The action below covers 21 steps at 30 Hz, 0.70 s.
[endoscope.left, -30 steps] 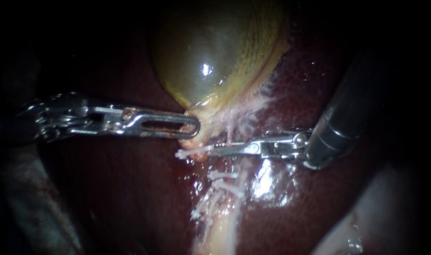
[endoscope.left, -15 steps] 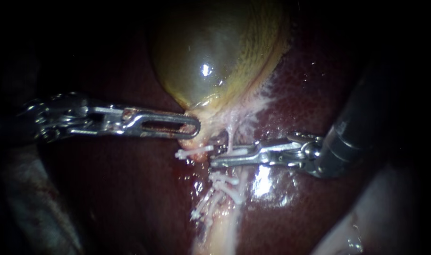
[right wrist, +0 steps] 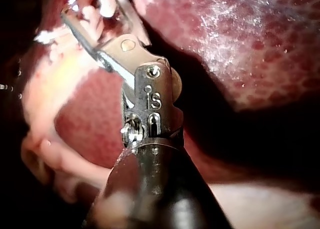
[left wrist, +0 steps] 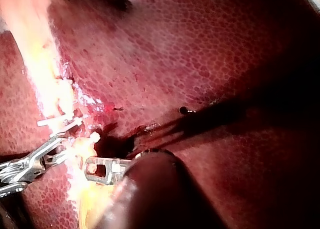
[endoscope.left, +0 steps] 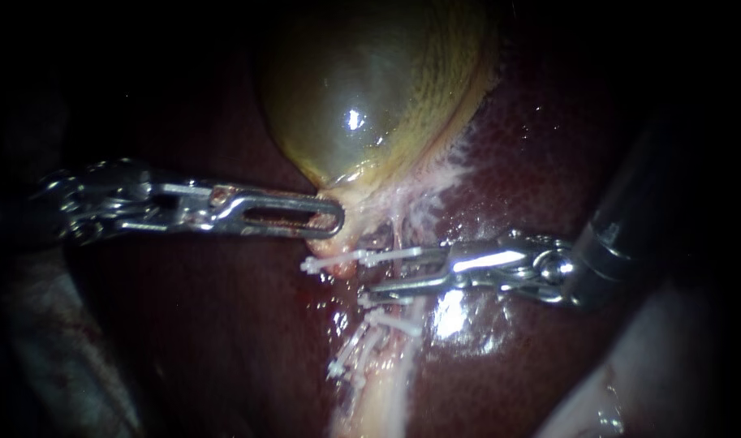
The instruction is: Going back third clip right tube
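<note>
**While your left instrument holds the neck, your right one looks set to back away from the tube**

Since the jaws of your right instrument (endoscope.left: 368,278) stand apart with a clear gap and grip nothing, I judge this to be the retreat after clipping, not the clipping itself. The upper jaw lies along the line of the topmost clip (endoscope.left: 331,262), its tip just beside that clip's near end. The lower jaw reaches toward the other white clips (endoscope.left: 390,324) lower on the tube (endoscope.left: 386,381). The pale tube passes between the two jaws. Whether either jaw touches it, I cannot tell.

The clips sit close together below the neck of the gallbladder (endoscope.left: 370,89), across the pale strand that runs down over the liver (endoscope.left: 532,146). I cannot separate a right tube from a left one here, nor say which clip is the third.

Your left instrument (endoscope.left: 333,221) is clamped on the gallbladder at its neck, its slotted jaws closed on the tissue just above the topmost clip.

The next move, as I read it, calls for a straight pull along the shaft toward the right, with the jaws kept apart until they are clear of every clip. A sideways drift could snag a clip end or drag the tube. Keep the left hold steady so the tube stays taut.
</note>
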### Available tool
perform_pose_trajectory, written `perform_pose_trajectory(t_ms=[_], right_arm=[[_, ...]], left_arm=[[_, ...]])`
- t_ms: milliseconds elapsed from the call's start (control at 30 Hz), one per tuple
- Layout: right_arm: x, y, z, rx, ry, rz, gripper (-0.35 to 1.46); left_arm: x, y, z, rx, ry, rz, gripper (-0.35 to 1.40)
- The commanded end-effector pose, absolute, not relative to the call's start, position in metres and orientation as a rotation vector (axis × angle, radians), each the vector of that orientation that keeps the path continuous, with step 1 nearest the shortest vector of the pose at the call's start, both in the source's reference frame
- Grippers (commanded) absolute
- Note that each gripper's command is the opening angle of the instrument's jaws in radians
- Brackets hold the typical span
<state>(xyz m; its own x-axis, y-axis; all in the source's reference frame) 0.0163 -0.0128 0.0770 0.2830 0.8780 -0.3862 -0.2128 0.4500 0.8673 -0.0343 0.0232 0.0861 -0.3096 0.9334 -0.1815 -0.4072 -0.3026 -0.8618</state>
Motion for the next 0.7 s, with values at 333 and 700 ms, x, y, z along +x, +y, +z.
perform_pose_trajectory(t_ms=[333, 700], right_arm=[[0.0135, -0.0122, 0.0763, 0.749, 1.026, 0.814, 0.53], [0.0091, -0.0110, 0.0742, 0.685, 1.077, 0.787, 0.53]], left_arm=[[-0.0343, 0.0232, 0.0862, -0.886, -0.897, 1.775, -0.35], [-0.0344, 0.0232, 0.0862, -0.886, -0.896, 1.774, -0.35]])
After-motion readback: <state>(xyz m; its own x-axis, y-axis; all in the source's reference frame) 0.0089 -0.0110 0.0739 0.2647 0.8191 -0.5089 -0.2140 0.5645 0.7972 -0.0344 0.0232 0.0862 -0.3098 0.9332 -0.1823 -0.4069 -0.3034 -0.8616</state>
